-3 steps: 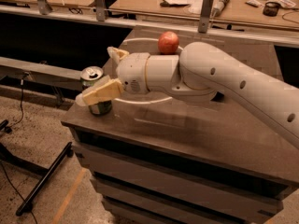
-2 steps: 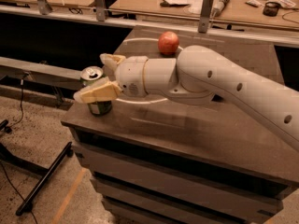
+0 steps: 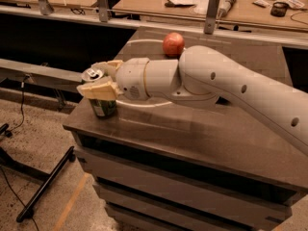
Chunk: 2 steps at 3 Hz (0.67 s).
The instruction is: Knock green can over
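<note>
The green can (image 3: pixel 102 105) stands at the front left corner of the dark cabinet top (image 3: pixel 192 129), its silver top (image 3: pixel 91 74) showing. My gripper (image 3: pixel 99 78) is at the can's upper part with its fingers closing. One cream finger (image 3: pixel 96 89) lies across the can's near side. The other finger (image 3: pixel 107 66) is behind the can's top. The can sits between them, and its upper body is partly hidden by the near finger. My white arm (image 3: pixel 226 85) reaches in from the right.
A red apple (image 3: pixel 173 44) sits at the back of the cabinet top, just behind my arm. A wooden workbench (image 3: pixel 192 4) with small items runs along the back. Black stand legs (image 3: pixel 43 186) lie on the floor at the left, below the cabinet's edge.
My gripper has shifted left and turned a little, so the far finger now reaches past the can's top. The near finger has risen on the can. The can has barely moved.
</note>
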Each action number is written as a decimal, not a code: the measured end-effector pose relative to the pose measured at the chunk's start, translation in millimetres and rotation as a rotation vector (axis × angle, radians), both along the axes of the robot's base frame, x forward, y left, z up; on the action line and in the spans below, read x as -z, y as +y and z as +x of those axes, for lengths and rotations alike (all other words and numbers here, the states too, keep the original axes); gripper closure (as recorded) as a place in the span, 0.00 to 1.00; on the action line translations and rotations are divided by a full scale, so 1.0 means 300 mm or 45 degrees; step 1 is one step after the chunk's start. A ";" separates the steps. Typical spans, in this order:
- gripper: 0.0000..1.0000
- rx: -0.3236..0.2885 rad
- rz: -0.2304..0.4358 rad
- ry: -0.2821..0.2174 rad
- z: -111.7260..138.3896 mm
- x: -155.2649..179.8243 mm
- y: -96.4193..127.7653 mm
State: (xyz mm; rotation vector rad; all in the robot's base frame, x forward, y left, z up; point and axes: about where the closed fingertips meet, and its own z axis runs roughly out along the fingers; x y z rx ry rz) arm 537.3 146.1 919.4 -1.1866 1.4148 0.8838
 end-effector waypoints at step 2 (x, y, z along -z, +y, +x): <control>1.00 0.010 -0.123 -0.034 0.024 -0.078 -0.030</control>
